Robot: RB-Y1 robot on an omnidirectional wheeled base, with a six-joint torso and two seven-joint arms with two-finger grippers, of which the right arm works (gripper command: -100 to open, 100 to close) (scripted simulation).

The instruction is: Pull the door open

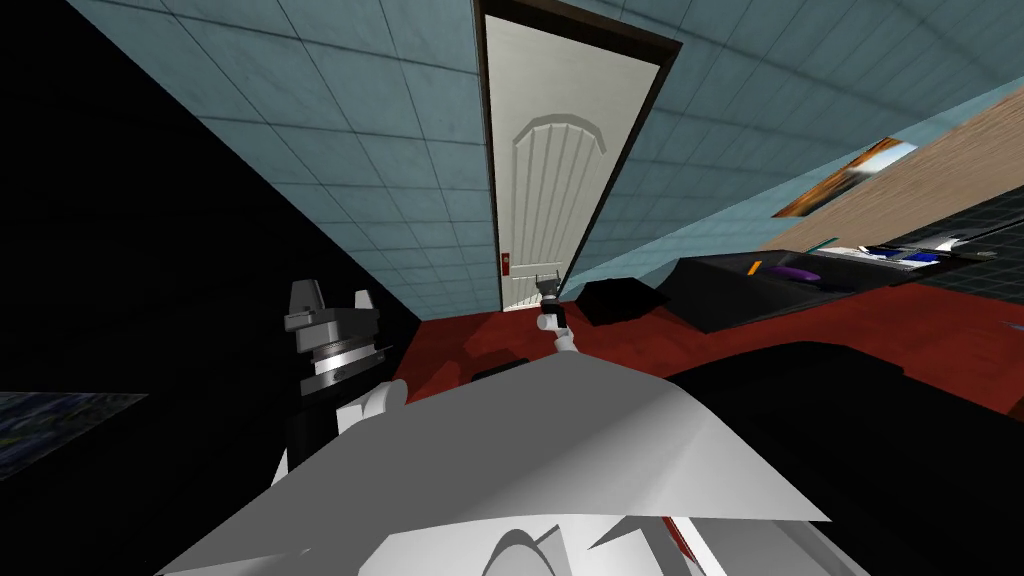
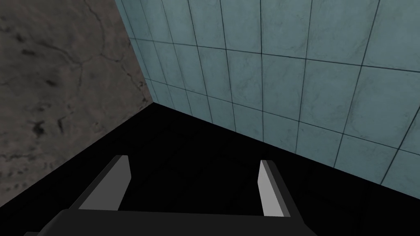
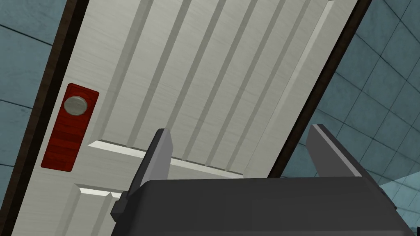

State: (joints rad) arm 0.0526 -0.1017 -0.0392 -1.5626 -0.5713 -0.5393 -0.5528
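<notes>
Facing door (image 3: 213, 82); knob (image 3: 76, 105) seemingly beside jaws

The door (image 3: 213, 82) looks matt and faintly grained, its knob (image 3: 76, 105) dull grey

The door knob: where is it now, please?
In the right wrist view, the grey knob sits on a red plate at the white door's left edge, left of the open right gripper.

knob (image 3: 76, 105) on left of door (image 3: 197, 82)
</notes>
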